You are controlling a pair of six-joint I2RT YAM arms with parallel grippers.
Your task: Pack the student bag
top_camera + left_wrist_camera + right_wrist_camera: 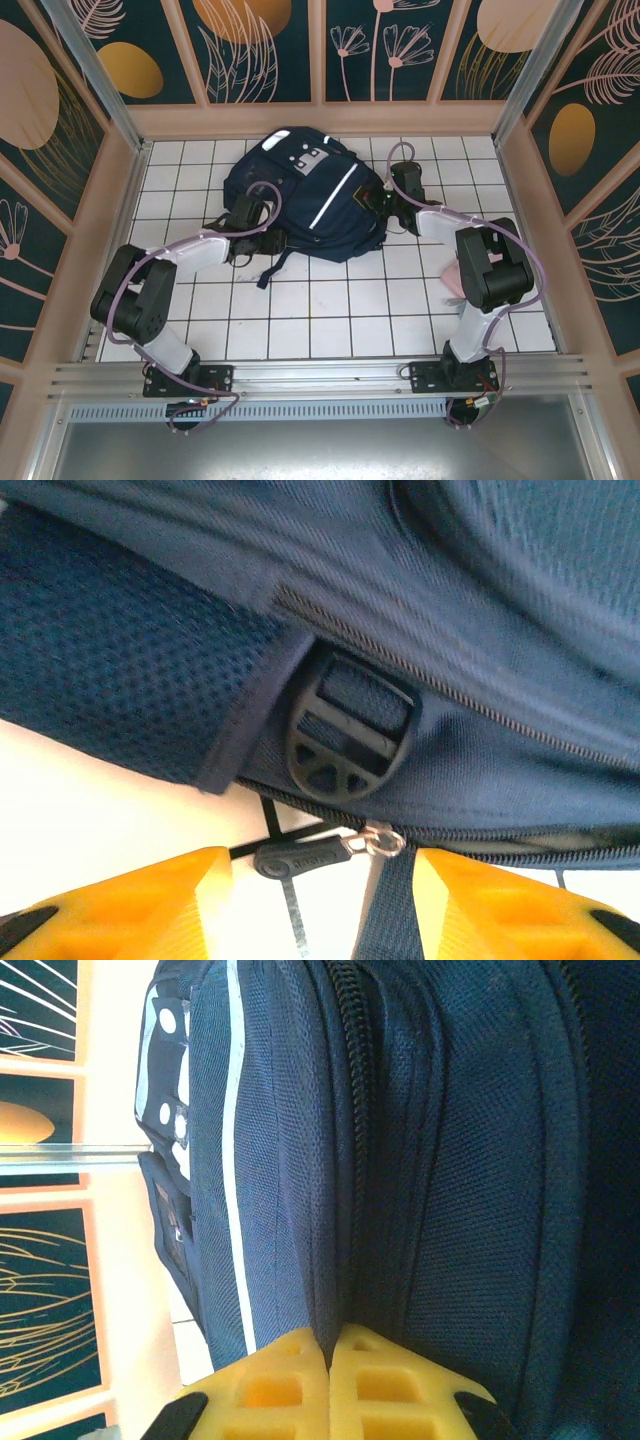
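Left jaws flank student bag's [480, 630] zipper [330, 852]; right jaws closed against it.

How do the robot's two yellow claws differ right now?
The left gripper has its fingers apart, a zipper pull lying between them; the right gripper has its fingers pressed together. The left gripper is at the student bag's left side, the right gripper at its right. Both have yellow fingers close against the bag.
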